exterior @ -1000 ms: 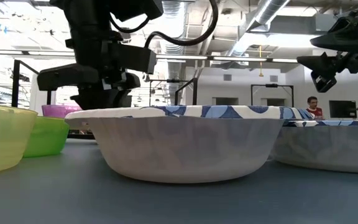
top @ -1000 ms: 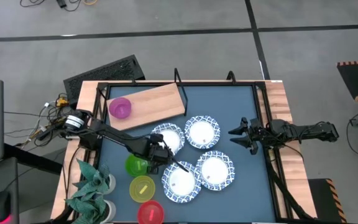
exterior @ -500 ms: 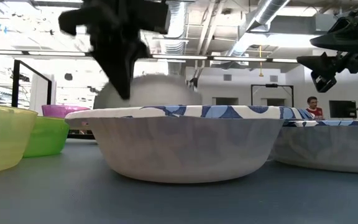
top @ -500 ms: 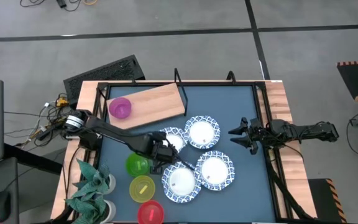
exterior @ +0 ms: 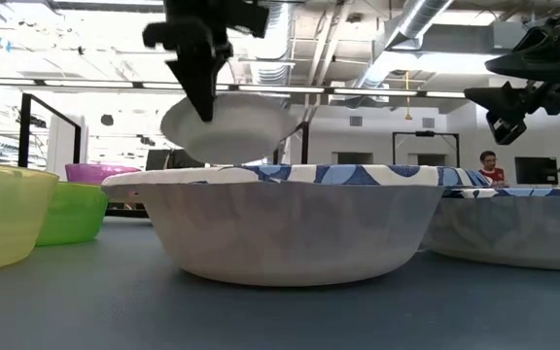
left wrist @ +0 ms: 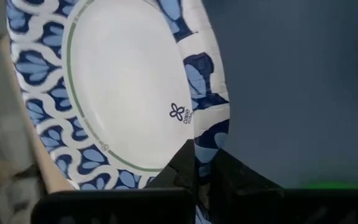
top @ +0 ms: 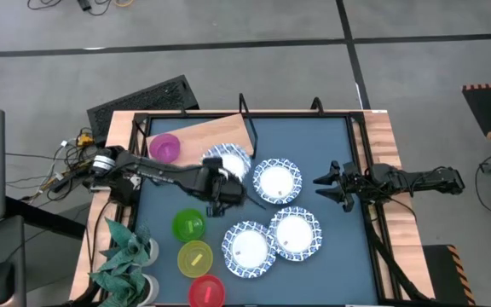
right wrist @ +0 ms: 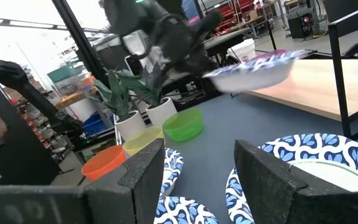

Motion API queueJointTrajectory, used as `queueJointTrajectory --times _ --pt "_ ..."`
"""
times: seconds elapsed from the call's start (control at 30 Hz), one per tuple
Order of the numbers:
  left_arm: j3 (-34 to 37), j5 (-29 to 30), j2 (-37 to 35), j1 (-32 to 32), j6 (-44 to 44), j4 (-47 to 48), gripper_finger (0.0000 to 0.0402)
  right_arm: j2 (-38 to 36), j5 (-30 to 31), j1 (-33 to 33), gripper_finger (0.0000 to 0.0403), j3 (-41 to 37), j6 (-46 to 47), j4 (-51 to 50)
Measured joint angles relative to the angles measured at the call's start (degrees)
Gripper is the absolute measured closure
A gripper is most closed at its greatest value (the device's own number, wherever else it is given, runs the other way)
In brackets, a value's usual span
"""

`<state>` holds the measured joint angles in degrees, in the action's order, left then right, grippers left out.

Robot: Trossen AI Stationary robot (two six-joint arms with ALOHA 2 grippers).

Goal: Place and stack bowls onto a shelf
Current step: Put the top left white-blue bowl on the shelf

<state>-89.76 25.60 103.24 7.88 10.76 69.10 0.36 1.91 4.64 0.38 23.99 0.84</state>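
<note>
My left gripper (top: pixel 227 182) is shut on a white bowl with a blue patterned rim (top: pixel 228 159) and holds it in the air by the right near corner of the light-wood shelf (top: pixel 203 136). The bowl also shows in the low view (exterior: pixel 229 126). A purple bowl (top: pixel 164 147) stands on the shelf. Three more blue-rimmed bowls (top: pixel 277 181) (top: pixel 294 232) (top: pixel 248 248) stand on the tabletop, with a green bowl (top: pixel 187 225), a yellow bowl (top: pixel 195 257) and a red bowl (top: pixel 205 292) at the near left. My right gripper (top: pixel 324 185) is open and empty, above the table's right side. My left gripper pinches the bowl's patterned rim (left wrist: pixel 202 146) between its two fingers, one on the inner face and one on the outer. It holds the side of the bowl that faces the table's near edge. The bowl is lifted clear of the table, about level, its open side up.
A green leafy plant in white pots (top: pixel 126 256) stands at the near left corner. Black metal supports (top: pixel 245 111) rise at the far edge behind the shelf. Bare blue-grey tabletop (top: pixel 314 145) lies at the far right.
My left gripper has risen with the blue-rimmed bowl and gone toward the table's far edge, toward the shelf. The bowl has come off the tabletop and now hangs clear by the shelf's corner.
</note>
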Motion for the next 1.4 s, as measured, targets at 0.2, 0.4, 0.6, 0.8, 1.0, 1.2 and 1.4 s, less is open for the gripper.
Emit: queueJointTrajectory --times 0.2,0.4,0.6,0.8,1.0,1.2,1.4 --pt "0.0 3.9 0.0 -9.4 -3.3 0.0 0.0401 0.0 0.0 0.0 0.0183 0.0 0.0 0.0" --pt "0.0 1.5 0.0 -18.5 -10.3 -6.5 0.0401 0.0 0.0 0.0 0.0183 0.0 -0.1 0.0" --pt "0.0 -0.4 0.9 -24.8 -14.8 -10.5 0.0401 0.0 0.2 0.0 0.0183 0.0 -0.3 0.0" --pt "0.0 -1.3 5.5 -25.9 -19.1 -10.1 0.0401 0.0 0.2 -0.9 0.0183 0.0 -0.5 0.0" --pt "0.1 -1.2 6.8 -26.0 -19.5 -11.0 0.0401 0.0 0.2 -3.0 0.0183 0.0 -0.5 0.0" --pt "0.1 -2.3 6.9 -26.8 -20.2 -9.3 0.0401 0.1 0.2 -4.5 0.0183 0.0 -0.5 0.0" --pt "0.8 -2.3 8.2 -27.2 -20.6 -8.7 0.0401 0.0 0.2 -4.8 0.0183 0.0 -0.5 0.0"
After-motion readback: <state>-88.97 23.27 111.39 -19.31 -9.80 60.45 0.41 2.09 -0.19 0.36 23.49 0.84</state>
